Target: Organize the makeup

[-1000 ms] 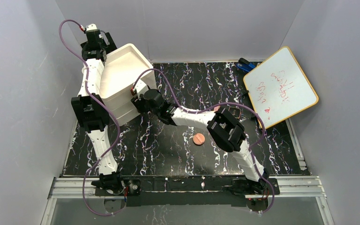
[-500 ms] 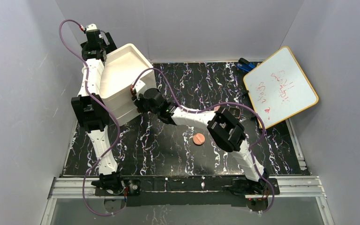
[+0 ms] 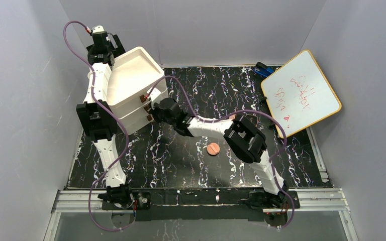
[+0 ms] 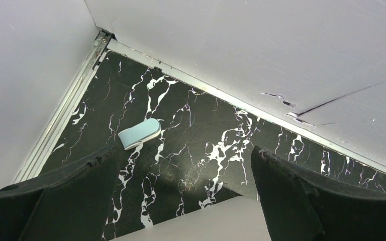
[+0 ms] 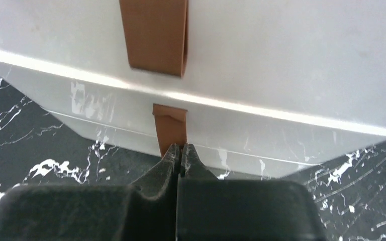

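Observation:
One piece of the makeup, a round copper-brown disc [image 3: 213,148], lies on the black marbled table [image 3: 181,160] just left of the right arm's elbow. My right gripper [image 3: 151,118] reaches left to the front of the white drawer box [image 3: 130,85]. In the right wrist view the gripper [image 5: 181,148] is shut on the lower brown pull tab [image 5: 170,125], below a wider upper tab [image 5: 153,35]. My left gripper [image 3: 102,47] hangs behind the box at the back left. In its wrist view it [image 4: 184,155] stands open over bare table, holding nothing.
A whiteboard with red writing [image 3: 301,93] leans at the back right, with a blue clip [image 3: 263,69] beside it. A small light-blue object [image 4: 139,133] lies in the back left corner behind the box. Grey walls close in both sides.
The right gripper shifted slightly at the box front and closed on the lower pull tab. The left arm and the copper disc stayed still.

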Robot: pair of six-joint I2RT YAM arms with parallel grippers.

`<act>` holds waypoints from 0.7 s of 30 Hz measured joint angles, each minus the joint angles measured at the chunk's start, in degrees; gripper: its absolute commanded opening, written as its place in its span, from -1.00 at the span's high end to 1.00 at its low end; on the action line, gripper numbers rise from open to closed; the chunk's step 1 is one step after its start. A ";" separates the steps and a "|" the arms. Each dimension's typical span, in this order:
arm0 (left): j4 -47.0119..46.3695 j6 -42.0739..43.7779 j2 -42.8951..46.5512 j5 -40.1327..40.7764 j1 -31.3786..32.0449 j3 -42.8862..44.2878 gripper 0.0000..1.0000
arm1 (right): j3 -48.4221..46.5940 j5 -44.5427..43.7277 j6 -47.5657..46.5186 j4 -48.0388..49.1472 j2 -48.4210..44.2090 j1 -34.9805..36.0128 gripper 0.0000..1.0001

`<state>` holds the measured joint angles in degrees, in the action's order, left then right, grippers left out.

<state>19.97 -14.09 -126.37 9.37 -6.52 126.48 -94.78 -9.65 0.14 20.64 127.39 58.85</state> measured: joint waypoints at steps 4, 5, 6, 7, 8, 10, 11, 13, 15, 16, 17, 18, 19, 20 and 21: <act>0.28 -0.02 0.00 -0.28 0.04 0.02 -0.97 | 7.96 -0.83 1.25 4.09 -4.96 0.02 0.97; 0.35 -0.02 0.00 -0.39 0.04 0.02 -0.97 | 10.08 -0.94 1.55 5.38 -6.43 0.07 0.97; 0.52 0.00 0.00 -0.46 0.09 0.02 -0.97 | 12.79 -0.96 2.21 6.23 -8.39 0.09 0.97; 0.66 -0.02 0.00 -0.48 0.13 0.02 -0.97 | 14.67 -1.03 2.71 6.56 -9.75 0.09 0.97; 0.70 -0.02 0.00 -0.50 0.15 0.02 -0.97 | 17.07 -1.09 3.21 6.67 -11.30 0.11 0.97; 0.90 -0.02 -0.02 -0.61 0.17 0.07 -0.97 | 21.62 -1.22 4.39 7.21 -13.99 0.35 0.97; 1.14 0.00 -0.09 -0.83 0.17 0.17 -0.97 | 23.76 -1.38 4.87 7.98 -15.19 0.63 0.97; 1.49 0.00 -0.50 -1.18 0.31 0.66 -0.97 | 26.95 -2.10 5.73 9.33 -17.46 1.22 0.97; 1.57 0.00 -1.01 -1.44 0.59 0.94 -0.97 | 29.68 -2.91 6.34 9.51 -19.96 1.77 0.97; 1.64 0.00 -1.25 -1.51 0.70 0.94 -0.97 | 30.84 -3.28 6.75 9.27 -21.05 2.05 0.97; 1.60 0.00 -1.55 -1.53 0.76 0.98 -0.97 | 31.67 -3.54 7.06 9.07 -21.70 2.21 0.97; 1.40 0.00 -1.75 -1.64 0.79 1.09 -0.97 | 32.48 -3.87 7.28 8.90 -22.32 2.40 0.97; 1.38 0.00 -1.79 -1.77 0.81 1.09 -0.97 | 33.18 -4.20 7.54 8.72 -22.82 2.60 0.97; 1.49 0.00 -1.79 -1.79 0.83 1.09 -0.97 | 33.68 -4.59 7.72 8.74 -23.26 2.80 0.97; 1.55 0.02 -1.79 -1.86 0.87 1.09 -0.97 | 34.32 -5.14 7.98 8.79 -23.93 3.08 0.97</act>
<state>21.52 -14.06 -128.16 7.51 -5.65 127.57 -60.47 -14.79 8.12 29.43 103.46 61.93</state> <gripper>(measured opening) 0.984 0.042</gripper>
